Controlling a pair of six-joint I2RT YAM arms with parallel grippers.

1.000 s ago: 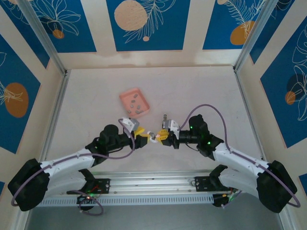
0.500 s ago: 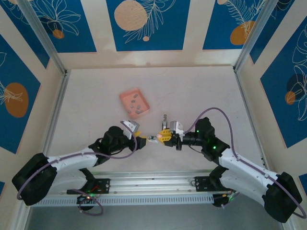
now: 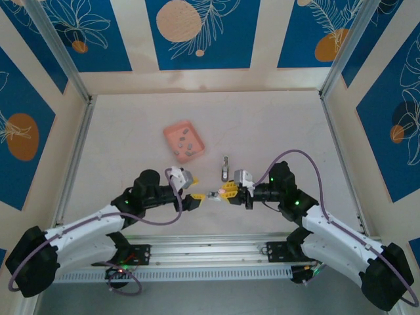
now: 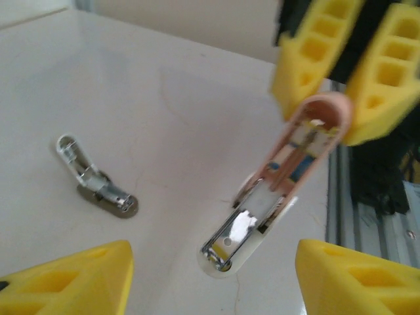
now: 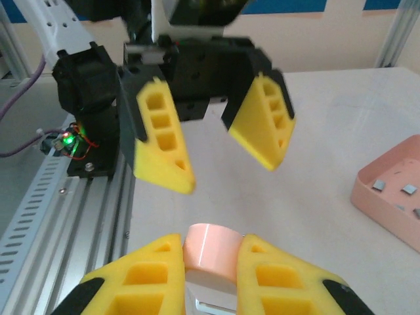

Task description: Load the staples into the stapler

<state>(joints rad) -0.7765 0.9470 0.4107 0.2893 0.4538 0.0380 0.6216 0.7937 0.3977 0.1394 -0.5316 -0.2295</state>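
My right gripper [image 5: 210,244] is shut on the pink end of the stapler [image 5: 209,252] and holds it above the table. The stapler [image 4: 275,190] hangs open, its shiny metal channel pointing at my left gripper [image 4: 213,252]. That gripper is open, its yellow fingers [image 4: 72,282] wide on either side of the stapler's tip without touching it. From above, the two grippers [image 3: 195,199] [image 3: 222,193] face each other near the front edge. The staples [image 5: 379,186] lie as small grey bars in the pink tray [image 3: 176,133].
A second small, opened stapler lies on the table just behind the grippers, also to the left in the left wrist view [image 4: 92,177]. The metal rail [image 3: 210,252] with the arm bases runs along the near edge. Side frames border the table.
The left jaws have opened wider and drawn back from the stapler's tip. Both grippers have shifted slightly toward the near edge, the right one carrying the stapler.
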